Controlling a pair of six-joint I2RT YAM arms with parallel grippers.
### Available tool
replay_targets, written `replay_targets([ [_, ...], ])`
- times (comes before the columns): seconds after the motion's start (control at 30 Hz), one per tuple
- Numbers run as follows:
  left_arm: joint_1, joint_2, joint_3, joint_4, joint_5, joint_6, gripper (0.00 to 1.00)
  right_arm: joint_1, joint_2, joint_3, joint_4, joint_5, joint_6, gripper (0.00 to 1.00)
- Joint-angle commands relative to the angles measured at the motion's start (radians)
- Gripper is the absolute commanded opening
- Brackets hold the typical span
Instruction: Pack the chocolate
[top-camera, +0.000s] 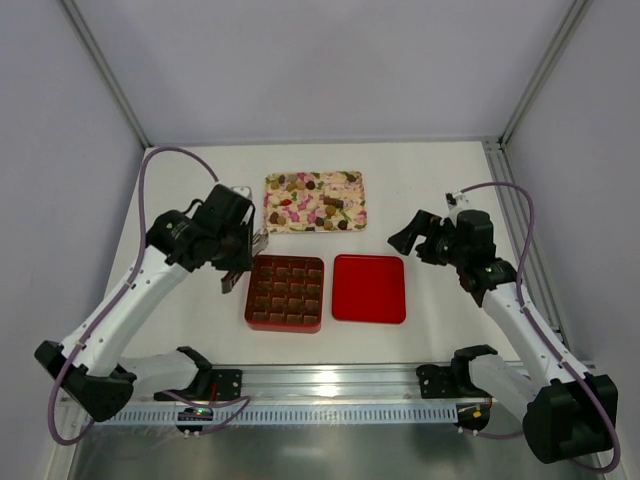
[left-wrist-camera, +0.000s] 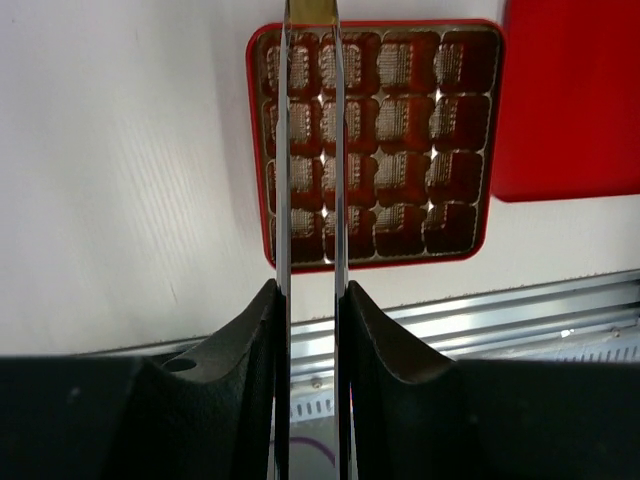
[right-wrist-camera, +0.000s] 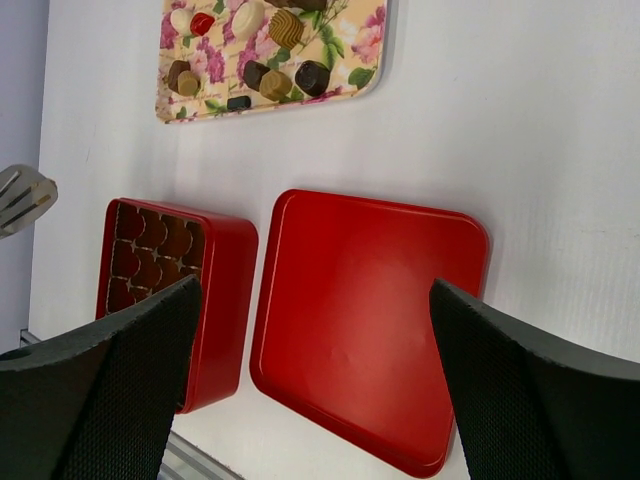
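Observation:
Several small brown chocolates (top-camera: 300, 185) lie on the cream floral tray (top-camera: 350, 222) at the back; they also show in the right wrist view (right-wrist-camera: 276, 84). The square red box (top-camera: 285, 293) with brown ribbed compartments (left-wrist-camera: 400, 130) stands in front of the tray, and its compartments look empty. My left gripper (left-wrist-camera: 312, 290) is shut on metal tongs (left-wrist-camera: 283, 150), held above the box's left side (top-camera: 245, 250). The tong tips run off the frame's top. My right gripper (right-wrist-camera: 315, 290) is open and empty above the flat red lid (right-wrist-camera: 370, 320), to its right in the top view (top-camera: 405, 240).
The red lid (top-camera: 369, 288) lies flat to the right of the box. An aluminium rail (top-camera: 330, 385) runs along the near table edge. White walls and frame posts enclose the table on three sides.

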Motion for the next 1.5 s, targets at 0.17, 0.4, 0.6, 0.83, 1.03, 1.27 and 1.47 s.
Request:
replay_targets([
  [0.17, -0.005, -0.142, -0.159, -0.028, 0.030, -0.038, 0.26, 0.050, 0.022, 0.029, 0.052, 0.035, 0.011, 0.94],
  [0.4, -0.007, -0.133, -0.197, 0.028, 0.051, -0.036, 0.26, 0.067, 0.023, 0.029, 0.047, 0.047, 0.014, 0.93],
  [0.6, -0.007, -0.107, -0.214, 0.062, 0.050, -0.036, 0.28, 0.067, 0.025, 0.021, 0.052, 0.044, 0.018, 0.93],
  [0.83, -0.005, -0.102, -0.248, 0.091, 0.032, -0.039, 0.29, 0.074, 0.031, 0.018, 0.063, 0.038, 0.021, 0.93],
  [1.03, -0.005, -0.087, -0.258, 0.110, 0.022, -0.030, 0.31, 0.077, 0.032, 0.019, 0.066, 0.035, 0.026, 0.93],
  [1.27, -0.005, -0.079, -0.255, 0.110, -0.001, -0.025, 0.34, 0.085, 0.032, 0.015, 0.070, 0.035, 0.029, 0.93],
  [1.47, -0.007, -0.076, -0.251, 0.108, 0.001, -0.024, 0.39, 0.091, 0.034, 0.016, 0.072, 0.035, 0.032, 0.93],
])
